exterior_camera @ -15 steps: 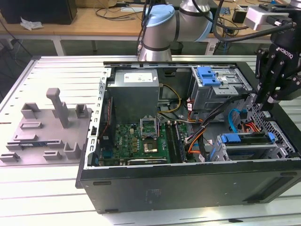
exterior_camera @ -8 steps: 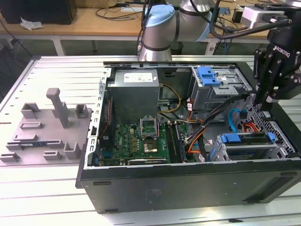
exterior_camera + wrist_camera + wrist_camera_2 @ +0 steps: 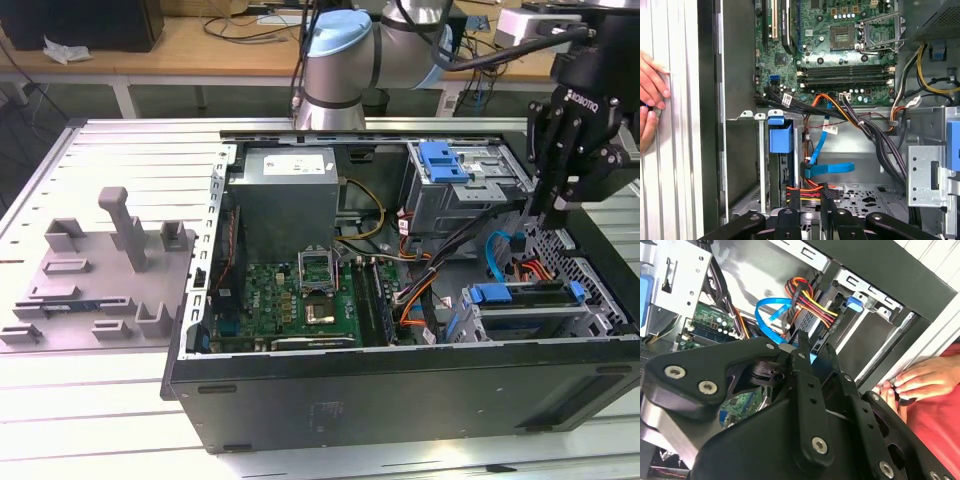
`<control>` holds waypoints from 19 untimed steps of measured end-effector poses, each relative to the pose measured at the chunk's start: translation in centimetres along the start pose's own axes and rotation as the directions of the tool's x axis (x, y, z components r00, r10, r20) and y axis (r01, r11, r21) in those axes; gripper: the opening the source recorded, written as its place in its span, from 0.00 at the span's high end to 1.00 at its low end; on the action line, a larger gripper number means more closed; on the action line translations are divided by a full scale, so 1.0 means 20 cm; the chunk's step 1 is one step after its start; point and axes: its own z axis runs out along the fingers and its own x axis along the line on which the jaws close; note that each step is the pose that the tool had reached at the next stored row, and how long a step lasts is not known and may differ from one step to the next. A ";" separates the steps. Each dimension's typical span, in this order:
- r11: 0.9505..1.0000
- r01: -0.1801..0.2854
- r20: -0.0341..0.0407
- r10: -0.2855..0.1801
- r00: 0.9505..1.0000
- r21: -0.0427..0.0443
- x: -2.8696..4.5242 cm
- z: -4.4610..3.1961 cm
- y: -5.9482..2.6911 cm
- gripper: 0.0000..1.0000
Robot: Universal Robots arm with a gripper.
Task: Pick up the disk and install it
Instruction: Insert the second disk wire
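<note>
The gripper (image 3: 556, 205) hangs above the open computer case (image 3: 400, 390) at the exterior view's right, its fingers (image 3: 795, 200) partly open and holding nothing. The disk (image 3: 530, 300), framed in blue, sits in the drive bay at the case's lower corner, just below the gripper. A hand (image 3: 915, 380) rests on the worktop (image 3: 120, 150) beside the case.

a pale ribbed metal table (image 3: 120, 150) fills the foreground. behind it stands a wooden bench (image 3: 190, 45) on white legs, strewn with cables (image 3: 245, 20), a dark box (image 3: 85, 22) at the exterior view's left.
</note>
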 end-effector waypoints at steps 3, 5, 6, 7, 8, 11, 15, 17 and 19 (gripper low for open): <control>1.000 0.000 -0.009 0.000 1.000 0.000 -0.015 0.001 0.016 0.70; 1.000 0.001 -0.015 -0.001 1.000 0.001 -0.023 0.001 0.030 0.70; 1.000 0.001 -0.016 -0.001 1.000 0.001 -0.023 0.001 0.037 0.70; 1.000 0.001 -0.016 -0.001 1.000 0.001 -0.023 0.002 0.042 0.70; 1.000 0.001 -0.016 -0.001 1.000 0.001 -0.024 0.004 0.046 0.70; 1.000 0.001 -0.016 -0.001 1.000 0.001 -0.024 0.009 0.056 0.70; 1.000 0.001 -0.017 -0.001 1.000 0.001 -0.025 0.013 0.060 0.70; 1.000 0.001 -0.019 -0.001 1.000 0.001 -0.026 0.016 0.061 0.70; 1.000 0.001 -0.021 -0.001 1.000 0.001 -0.026 0.019 0.061 0.70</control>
